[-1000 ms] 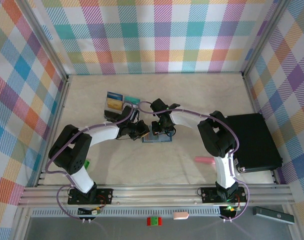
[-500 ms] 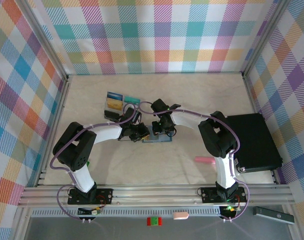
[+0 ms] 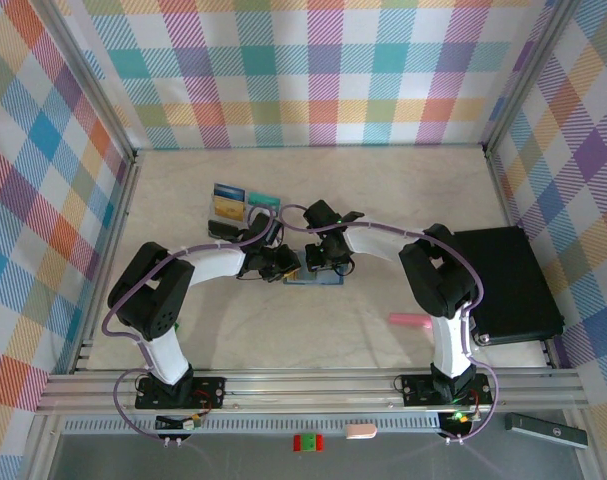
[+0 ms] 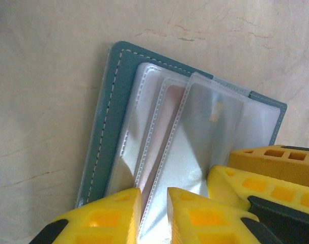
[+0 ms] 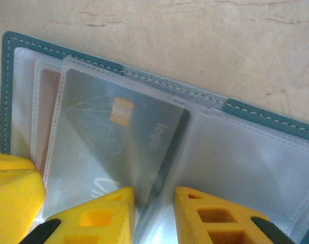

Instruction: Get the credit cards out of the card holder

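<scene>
Fingers slightly parted, both grippers are straddling the clear sleeves of the teal fabric card holder, the left gripper likely steadying them, the right gripper bracketing the grey plastic credit card.

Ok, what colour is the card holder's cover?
The card holder is teal-blue with pale stitching, clearest in the left wrist view.

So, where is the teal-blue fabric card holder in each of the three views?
Top external: the teal-blue fabric card holder, near the picture's centre.
Left wrist: holder lies open mid-frame, teal cover at left.
Right wrist: holder spans the frame, teal edge along top.
Shared by wrist views: grey plastic card with gold chip.
</scene>
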